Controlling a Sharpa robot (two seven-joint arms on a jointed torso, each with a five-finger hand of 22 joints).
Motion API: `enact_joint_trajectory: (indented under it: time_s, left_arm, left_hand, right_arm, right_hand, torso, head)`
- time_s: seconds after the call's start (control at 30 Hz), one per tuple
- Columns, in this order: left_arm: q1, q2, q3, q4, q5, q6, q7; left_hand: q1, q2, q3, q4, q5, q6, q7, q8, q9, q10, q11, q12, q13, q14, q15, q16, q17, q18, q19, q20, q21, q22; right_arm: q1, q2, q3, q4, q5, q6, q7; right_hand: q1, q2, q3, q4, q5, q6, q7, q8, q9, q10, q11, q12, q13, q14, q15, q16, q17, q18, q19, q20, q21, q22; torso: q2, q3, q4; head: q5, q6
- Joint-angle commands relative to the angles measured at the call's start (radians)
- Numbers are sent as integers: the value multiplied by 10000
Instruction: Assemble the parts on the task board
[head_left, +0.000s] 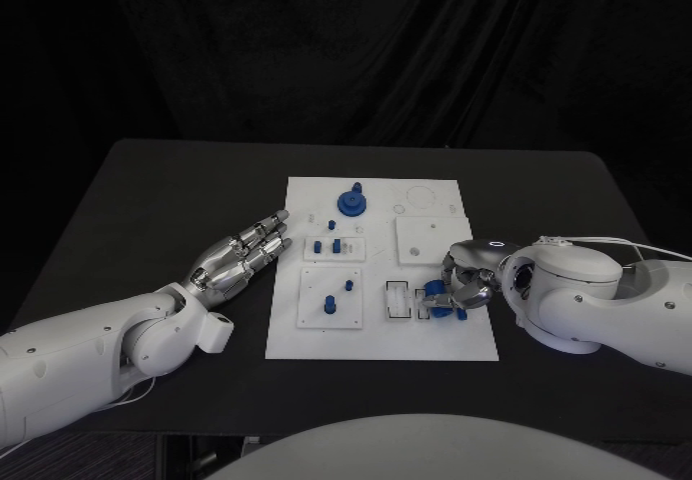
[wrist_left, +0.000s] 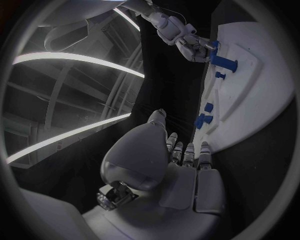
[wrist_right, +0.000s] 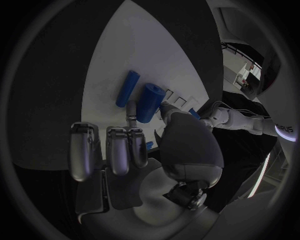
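The white task board lies mid-table. My right hand is curled over its near right part, where a thick blue cylinder sits between my thumb and a fingertip, pinched at its end. A thinner blue cylinder lies beside it on the board. My left hand hovers above the table left of the board, fingers straight, holding nothing. A round blue part stands at the board's far side, and small blue pegs stand at mid-left. From the left wrist, my left hand points at the board's edge.
Two more blue pieces stand in a square plate at the board's near left. A slotted block sits just left of my right hand. Black table surrounds the board on all sides. The right forearm lies over the table's right side.
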Motion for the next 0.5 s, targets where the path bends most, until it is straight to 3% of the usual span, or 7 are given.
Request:
enact_joint_trajectory:
  time_s: [0.03, 0.37, 0.5]
  left_arm:
    - [-12, 25, 8, 13, 10, 158, -10]
    - [-21, 44, 8, -6, 10, 200, -73]
    - [-25, 49, 8, -8, 10, 219, -98]
  left_hand:
    - [30, 100, 53, 14, 58, -19, 23, 8, 3, -18, 55, -26, -12, -4, 8, -36, -12, -15, 17, -28, -32, 5]
    - [30, 105, 60, 11, 57, -19, 34, 8, 4, -18, 67, -25, -11, -4, 14, -36, -12, -16, 17, -23, -32, 6]
    - [32, 113, 69, 7, 60, -5, 49, 11, 6, -15, 84, -25, -11, -4, 20, -36, -12, -17, 19, -17, -30, 12]
  right_arm:
    - [-47, 47, -3, -45, 98, 215, -77]
    - [-81, 187, -3, -274, 875, 450, -205]
    - [-85, 244, -3, -371, 1346, 475, -247]
  right_hand:
    - [-168, 9, -28, 4, 60, -152, 38, -202, -180, 1042, 98, 26, 2627, 1047, 92, 28, 2632, 8, 569, 128, -61, 2295]
    - [-581, 126, 24, -12, 212, -338, 175, -608, -507, 1042, 220, 26, 2627, 1047, 262, 28, 2632, 32, 524, 305, -143, 2264]
    - [-143, 208, 206, -48, 797, -315, 212, -734, -639, 1042, 250, 26, 2627, 1047, 303, 28, 2632, 58, 476, 364, -230, 2232]
  torso:
    - [-8, 1, 3]
    - [-17, 6, -5]
    - [-20, 5, -9]
  head:
    - [-9, 1]
    - [11, 1]
    - [16, 1]
